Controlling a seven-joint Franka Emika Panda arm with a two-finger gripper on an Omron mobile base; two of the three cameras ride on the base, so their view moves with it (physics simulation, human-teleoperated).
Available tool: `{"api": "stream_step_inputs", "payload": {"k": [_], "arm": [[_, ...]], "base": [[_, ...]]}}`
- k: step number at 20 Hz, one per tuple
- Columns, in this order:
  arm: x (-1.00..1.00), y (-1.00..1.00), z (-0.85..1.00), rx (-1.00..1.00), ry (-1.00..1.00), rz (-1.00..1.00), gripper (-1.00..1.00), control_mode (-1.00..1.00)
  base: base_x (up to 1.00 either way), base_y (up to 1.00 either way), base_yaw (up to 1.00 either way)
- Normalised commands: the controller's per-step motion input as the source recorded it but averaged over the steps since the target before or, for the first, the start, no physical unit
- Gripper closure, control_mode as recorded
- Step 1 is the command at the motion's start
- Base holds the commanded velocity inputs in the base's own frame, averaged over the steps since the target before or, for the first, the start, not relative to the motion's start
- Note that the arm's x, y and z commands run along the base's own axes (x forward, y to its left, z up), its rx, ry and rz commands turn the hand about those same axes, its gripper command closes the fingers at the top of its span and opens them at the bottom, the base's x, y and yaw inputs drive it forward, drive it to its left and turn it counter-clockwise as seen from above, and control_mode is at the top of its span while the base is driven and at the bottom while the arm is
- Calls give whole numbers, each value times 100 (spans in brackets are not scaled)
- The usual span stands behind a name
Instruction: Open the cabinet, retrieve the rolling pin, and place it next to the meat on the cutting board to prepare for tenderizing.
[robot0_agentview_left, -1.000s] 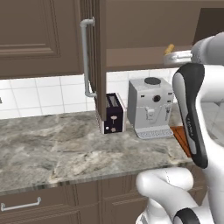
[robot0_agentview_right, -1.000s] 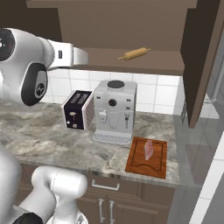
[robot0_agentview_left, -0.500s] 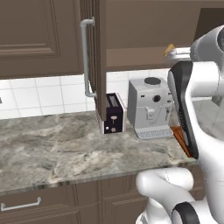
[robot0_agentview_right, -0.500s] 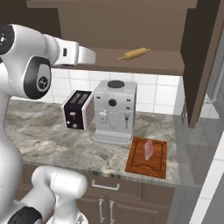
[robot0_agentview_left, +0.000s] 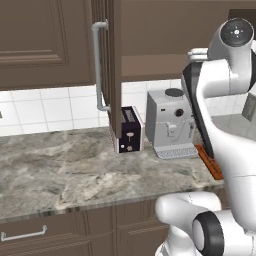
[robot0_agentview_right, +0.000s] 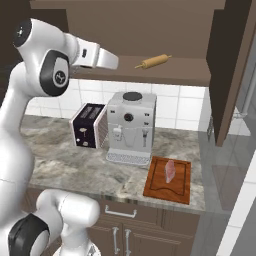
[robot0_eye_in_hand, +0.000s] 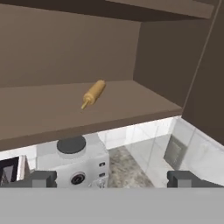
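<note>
Since the earlier frames the arm has swung its upper links higher and further in toward the open cabinet (robot0_agentview_right: 220, 75); the base views themselves have not shifted, and nothing on the counter has moved.

Gripper (robot0_eye_in_hand: 113, 179): nearest to you in the hand view, its two dark fingertips (robot0_eye_in_hand: 41, 178) stand spread wide with nothing between them, below and short of the shelf edge.

Coffee machine (robot0_agentview_right: 131, 127): the landmark. It stands on the counter directly beneath the shelf, with the toaster (robot0_agentview_right: 86, 126) just beside it on one side.

Cutting board (robot0_agentview_right: 168, 178): it lies just beside the coffee machine on the side away from the toaster, with the meat (robot0_agentview_right: 170, 171) on it, leaving bare board alongside.

Rolling pin (robot0_eye_in_hand: 92, 94): farthest, on the shelf above the coffee machine, well apart from the gripper. It lies flat, its long axis running diagonally across the shelf; in the hand view, one narrow handle end points toward the front edge and the other toward the back wall.

Handling, as a judgement: expect a stiff, light, smooth wooden cylinder that can roll. You should take it across the thick middle barrel, fingers square to the long axis, not on the narrow ends.
</note>
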Motion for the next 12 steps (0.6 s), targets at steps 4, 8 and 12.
{"api": "stream_step_inputs", "payload": {"k": [4, 8, 12], "arm": [[51, -7, -12, 4, 0, -14, -100, -100], [53, -1, -12, 4, 0, -12, -100, -100], [46, -2, -11, 5, -1, -6, -100, -100]], "base": [[0, 0, 0], [0, 0, 0], [0, 0, 0]]}}
